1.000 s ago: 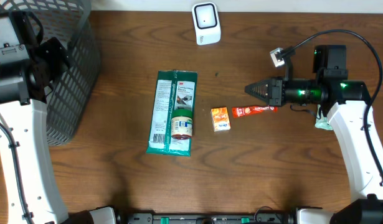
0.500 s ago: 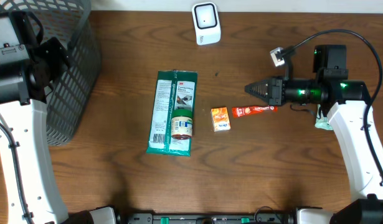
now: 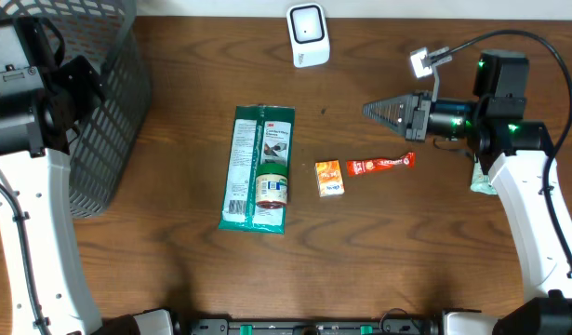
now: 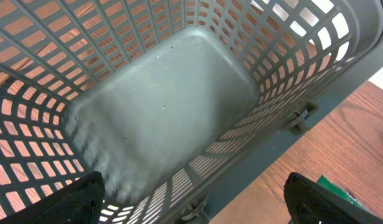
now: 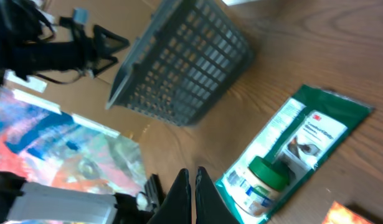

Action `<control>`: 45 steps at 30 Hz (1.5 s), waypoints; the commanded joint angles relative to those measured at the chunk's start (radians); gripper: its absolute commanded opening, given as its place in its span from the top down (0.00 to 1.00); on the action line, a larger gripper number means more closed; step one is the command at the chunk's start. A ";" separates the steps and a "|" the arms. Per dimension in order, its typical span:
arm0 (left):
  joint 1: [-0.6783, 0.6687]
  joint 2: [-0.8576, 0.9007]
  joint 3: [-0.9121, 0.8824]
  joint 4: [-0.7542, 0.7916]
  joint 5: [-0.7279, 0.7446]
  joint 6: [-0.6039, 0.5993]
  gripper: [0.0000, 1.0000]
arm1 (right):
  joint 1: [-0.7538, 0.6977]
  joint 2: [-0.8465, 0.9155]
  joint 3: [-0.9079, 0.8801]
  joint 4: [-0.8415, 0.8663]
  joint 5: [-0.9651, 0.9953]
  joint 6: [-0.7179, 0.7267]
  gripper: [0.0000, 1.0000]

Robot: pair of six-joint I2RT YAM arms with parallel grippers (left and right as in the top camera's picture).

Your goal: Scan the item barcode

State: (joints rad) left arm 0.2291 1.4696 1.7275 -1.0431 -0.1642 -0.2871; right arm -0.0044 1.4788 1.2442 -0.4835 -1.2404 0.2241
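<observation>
dark brown wood-grain table, evenly lit, a pale strip beyond its far edge

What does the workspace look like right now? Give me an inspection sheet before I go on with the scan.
Surface: brown wooden table, no spills seen.
Job's things: white scanner at the far edge; green packet mid-table with a small jar lying on it; orange box and red sachet side by side to its right.
Clutter: grey basket at the left, nothing seen inside.
Grippers: left gripper open above the basket; right gripper shut, holding nothing, raised off the table.
Cables: black cable loops over the right arm.
Surroundings: blurred colourful patch in the right wrist view; cannot tell what.
</observation>
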 commanded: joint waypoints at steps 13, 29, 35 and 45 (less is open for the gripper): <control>0.005 0.000 0.006 -0.001 -0.013 0.010 0.08 | 0.077 0.004 0.003 -0.235 0.313 -0.031 0.60; 0.005 0.000 0.006 -0.001 -0.013 0.010 0.08 | 0.327 0.296 0.002 -0.313 0.825 -0.117 0.65; 0.005 0.000 0.006 0.000 -0.013 0.010 0.08 | 0.329 0.426 0.002 -0.294 0.825 -0.117 0.66; 0.005 0.000 0.006 0.000 -0.013 0.010 0.08 | 0.350 0.538 0.002 -0.249 0.824 -0.117 0.87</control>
State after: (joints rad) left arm 0.2291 1.4696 1.7275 -1.0431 -0.1642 -0.2871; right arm 0.3218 1.9820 1.2465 -0.7441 -0.4324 0.1173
